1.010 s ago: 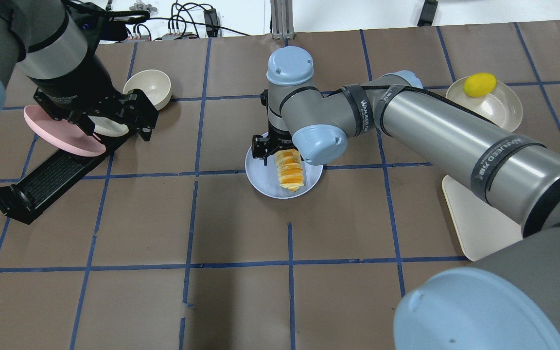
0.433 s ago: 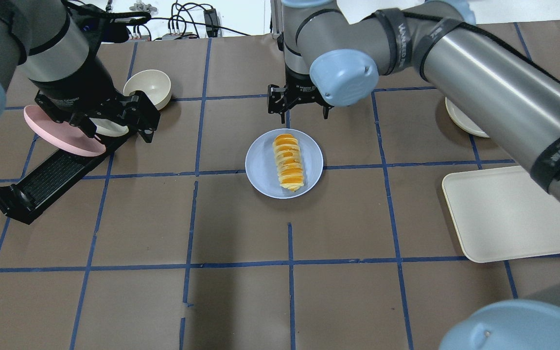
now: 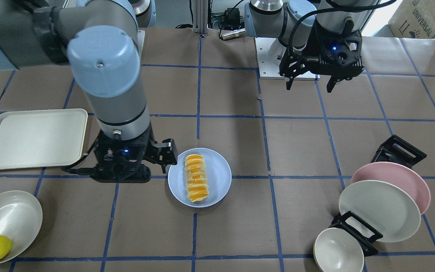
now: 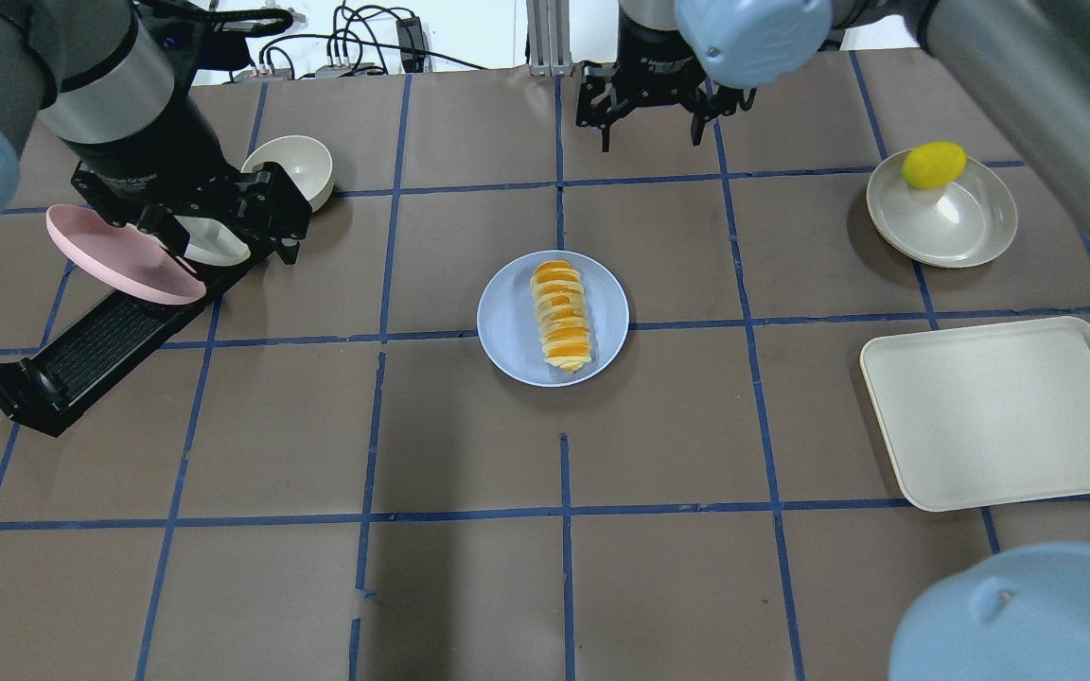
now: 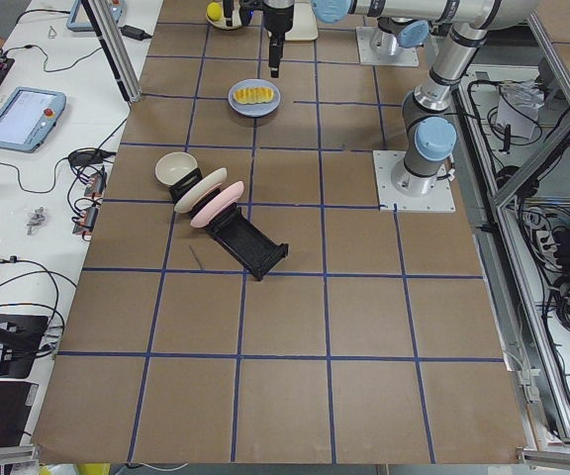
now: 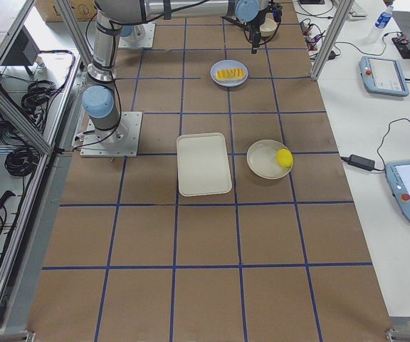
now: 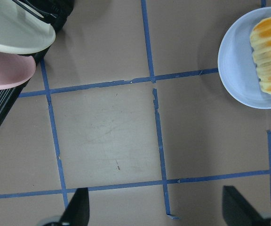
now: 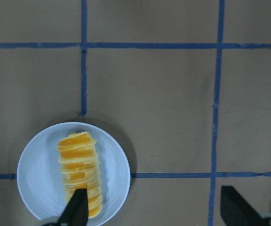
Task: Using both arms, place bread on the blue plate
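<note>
The bread (image 4: 561,317), a striped orange and cream loaf, lies lengthwise on the blue plate (image 4: 507,322) in the middle of the table. It also shows in the front view (image 3: 196,183) on the plate (image 3: 219,175). My right gripper (image 4: 651,140) is open and empty, raised beyond the plate on its far side. Its wrist view looks down on the bread (image 8: 79,176) at the lower left. My left gripper (image 3: 310,85) is open and empty, up above the table to the plate's left. Its wrist view shows the bread (image 7: 269,54) at the upper right.
A black dish rack (image 4: 81,359) at the left holds a pink plate (image 4: 110,251) and a cream plate (image 4: 214,248), with a cream bowl (image 4: 290,165) behind. A cream tray (image 4: 999,416) lies at the right. A lemon (image 4: 933,163) sits in a bowl (image 4: 961,222) beyond the tray.
My right gripper rose off the plate and moved away to the far side. The bread stays on the plate. The left arm has hardly moved.
</note>
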Action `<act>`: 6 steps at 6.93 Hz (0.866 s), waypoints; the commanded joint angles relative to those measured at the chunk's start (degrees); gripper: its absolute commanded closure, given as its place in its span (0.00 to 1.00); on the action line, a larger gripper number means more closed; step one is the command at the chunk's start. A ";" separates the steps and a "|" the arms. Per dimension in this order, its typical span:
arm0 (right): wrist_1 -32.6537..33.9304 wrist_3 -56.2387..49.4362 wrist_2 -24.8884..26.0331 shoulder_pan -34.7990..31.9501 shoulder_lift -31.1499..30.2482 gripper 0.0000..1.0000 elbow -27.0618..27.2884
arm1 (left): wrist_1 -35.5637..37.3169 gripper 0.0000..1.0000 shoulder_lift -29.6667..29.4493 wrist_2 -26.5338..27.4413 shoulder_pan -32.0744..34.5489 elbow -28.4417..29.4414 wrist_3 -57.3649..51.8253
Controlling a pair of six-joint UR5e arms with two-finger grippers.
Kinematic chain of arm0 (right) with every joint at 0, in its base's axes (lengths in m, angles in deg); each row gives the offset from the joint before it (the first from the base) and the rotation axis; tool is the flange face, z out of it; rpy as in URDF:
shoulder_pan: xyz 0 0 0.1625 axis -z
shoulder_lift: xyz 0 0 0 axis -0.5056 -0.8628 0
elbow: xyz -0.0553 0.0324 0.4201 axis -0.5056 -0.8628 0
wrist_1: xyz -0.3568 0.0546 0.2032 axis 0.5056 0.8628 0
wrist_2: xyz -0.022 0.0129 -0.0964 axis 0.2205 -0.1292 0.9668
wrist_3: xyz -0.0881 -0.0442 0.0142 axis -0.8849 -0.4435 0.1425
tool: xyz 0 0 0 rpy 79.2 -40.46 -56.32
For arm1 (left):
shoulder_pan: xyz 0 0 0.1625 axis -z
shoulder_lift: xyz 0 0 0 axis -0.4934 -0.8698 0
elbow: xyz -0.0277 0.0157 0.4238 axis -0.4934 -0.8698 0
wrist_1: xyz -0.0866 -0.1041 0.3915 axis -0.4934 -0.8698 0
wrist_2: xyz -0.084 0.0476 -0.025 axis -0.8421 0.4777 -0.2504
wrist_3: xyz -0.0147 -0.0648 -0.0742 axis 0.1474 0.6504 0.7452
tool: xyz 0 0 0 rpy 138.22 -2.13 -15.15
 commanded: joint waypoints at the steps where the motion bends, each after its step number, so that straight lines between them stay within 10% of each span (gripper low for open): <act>1: -7.58 -0.73 1.06 7.52 -3.93 0.00 -2.93 | -0.35 0.00 -5.35 0.19 0.58 5.80 -0.06; 6: -18.69 0.22 0.62 11.60 -9.21 0.00 -2.24 | 1.06 0.00 -5.55 -0.86 0.67 5.91 -0.15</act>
